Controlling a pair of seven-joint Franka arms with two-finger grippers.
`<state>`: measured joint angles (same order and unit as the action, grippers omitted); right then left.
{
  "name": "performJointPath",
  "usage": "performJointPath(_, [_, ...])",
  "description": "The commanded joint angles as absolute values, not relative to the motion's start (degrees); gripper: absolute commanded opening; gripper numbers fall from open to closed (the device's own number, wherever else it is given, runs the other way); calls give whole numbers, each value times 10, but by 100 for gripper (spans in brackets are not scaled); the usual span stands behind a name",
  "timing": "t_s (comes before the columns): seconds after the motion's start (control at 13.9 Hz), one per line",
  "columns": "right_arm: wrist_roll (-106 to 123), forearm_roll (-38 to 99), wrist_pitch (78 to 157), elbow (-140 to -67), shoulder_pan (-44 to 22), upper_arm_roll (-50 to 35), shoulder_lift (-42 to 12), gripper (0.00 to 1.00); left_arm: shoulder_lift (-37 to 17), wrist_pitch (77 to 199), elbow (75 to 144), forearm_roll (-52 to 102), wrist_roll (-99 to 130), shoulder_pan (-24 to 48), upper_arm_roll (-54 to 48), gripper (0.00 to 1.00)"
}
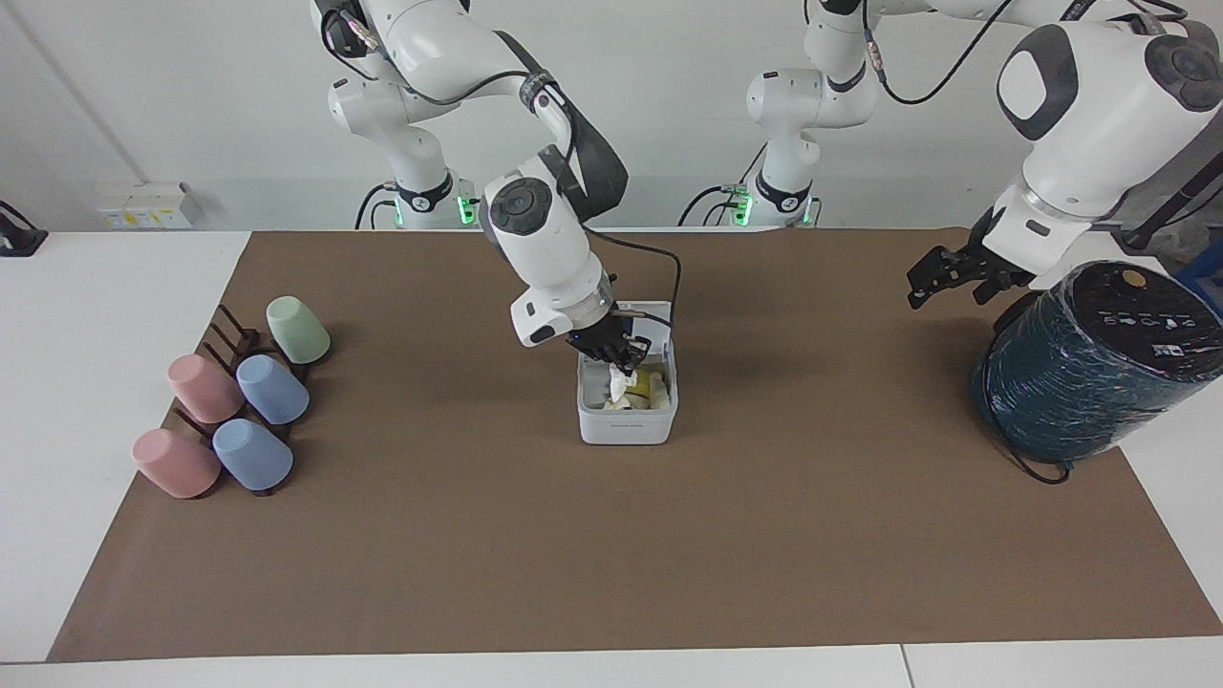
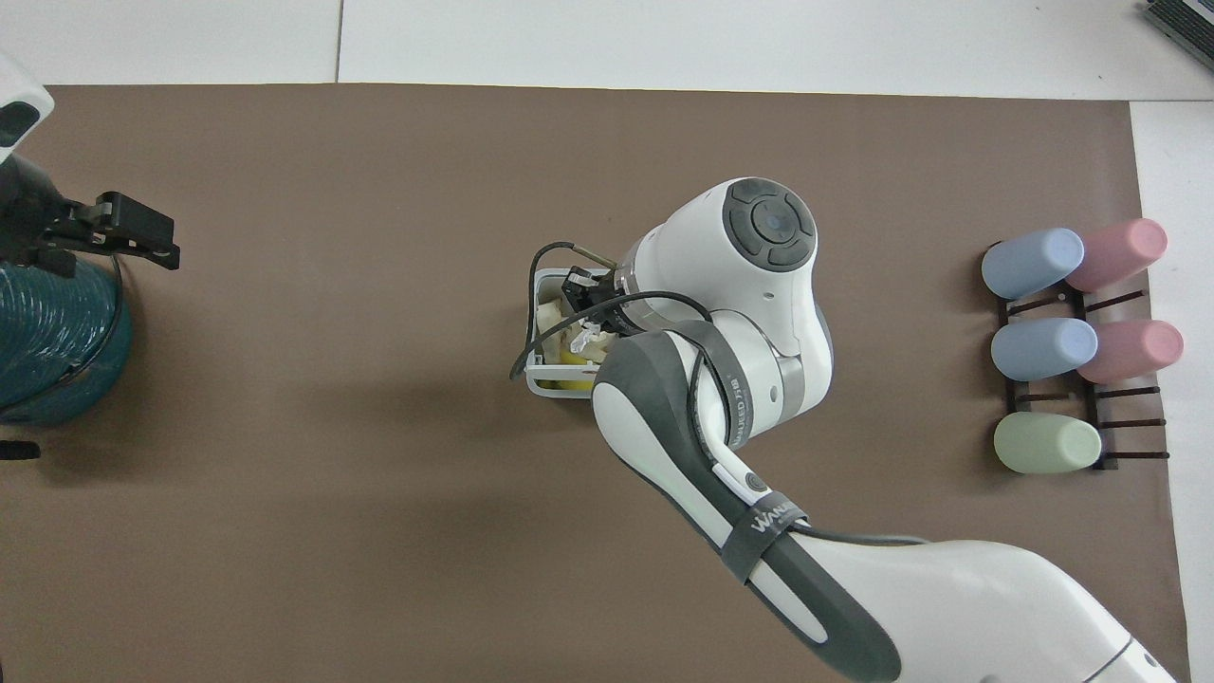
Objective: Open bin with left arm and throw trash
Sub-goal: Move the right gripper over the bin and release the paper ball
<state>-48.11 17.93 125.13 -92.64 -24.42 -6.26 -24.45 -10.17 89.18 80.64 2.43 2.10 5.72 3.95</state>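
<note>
Bin (image 1: 626,428) lid hidden | paper wad (image 1: 621,384) under right end effector (image 1: 619,364)

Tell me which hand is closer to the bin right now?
Right. The right hand is over the open bin, shut on a white paper wad. The left hand hangs beside the dark-teal cylinder at the left arm's end of the table.

The right arm (image 2: 740,313) hides half the bin (image 2: 542,379) (lid unseen overhead).
</note>
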Motion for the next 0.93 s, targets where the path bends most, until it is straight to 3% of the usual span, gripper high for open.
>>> performJointPath(0.0, [-471, 196, 1266, -933, -240, -66, -243, 74, -84, 920, 824, 9, 13, 54, 36, 100])
performJointPath(0.07, [-471, 195, 1266, -932, -240, -66, -243, 100, -83, 921, 824, 9, 12, 53, 36, 100])
performJointPath(0.65, [-462, 171, 1265, -928, -240, -61, -212, 100, -83, 925, 824, -9, 11, 54, 35, 100])
performJointPath(0.86, [-375, 16, 1253, -931, -202, -59, -180, 100, -83, 925, 824, -9, 11, 54, 35, 100])
